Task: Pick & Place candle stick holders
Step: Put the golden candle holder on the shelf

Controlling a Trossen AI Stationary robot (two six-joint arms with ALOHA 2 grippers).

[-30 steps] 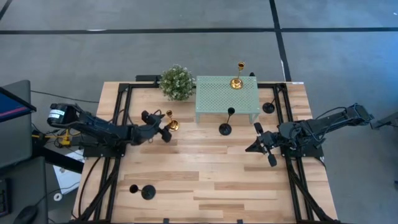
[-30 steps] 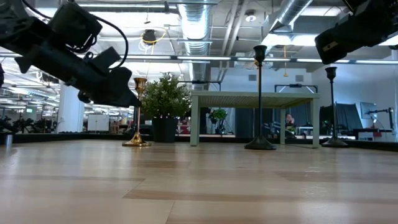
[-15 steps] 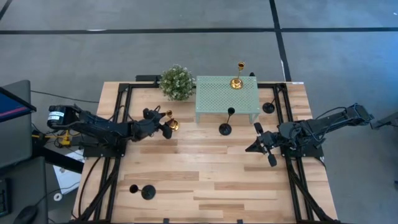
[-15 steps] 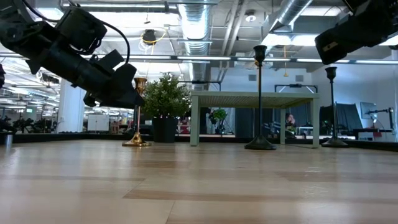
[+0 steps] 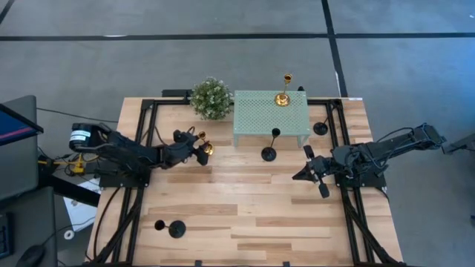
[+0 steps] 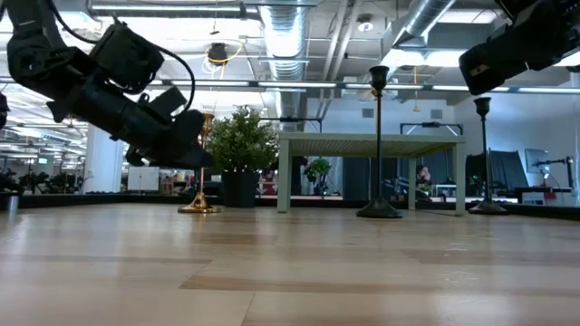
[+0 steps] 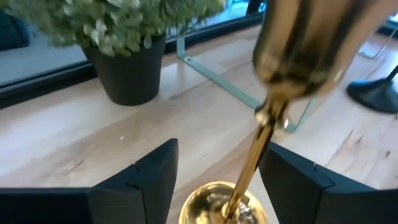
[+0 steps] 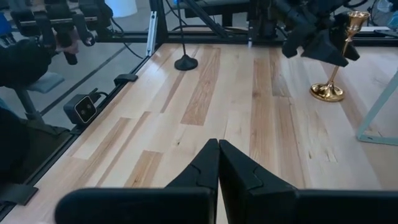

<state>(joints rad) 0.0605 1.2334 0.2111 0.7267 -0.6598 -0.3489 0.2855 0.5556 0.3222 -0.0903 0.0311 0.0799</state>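
A short gold candle stick holder (image 5: pixel 205 147) stands on its round base on the table, in front of the plant. My left gripper (image 5: pixel 197 149) is open at its stem (image 7: pixel 255 155), one finger on each side, and I see no touch. It also shows in the low view (image 6: pixel 186 145). A second gold holder (image 5: pixel 283 96) stands on the mint-green stand (image 5: pixel 260 122). Black holders stand before the stand (image 5: pixel 269 152), at the far right (image 5: pixel 320 127) and at the near left (image 5: pixel 174 228). My right gripper (image 5: pixel 297 177) is shut and empty, above the table's right part.
The leafy plant in a dark pot (image 5: pixel 210 98) stands just beyond the gold holder, next to the stand's left legs. Bare wood lies across the table's middle and near side (image 5: pixel 252 215). Black frame rails run along both side edges.
My left gripper has gone toward the table's right edge, up to the gold holder, and its open fingers now stand on either side of the stem. The holder has stayed in place. My right arm has kept still.
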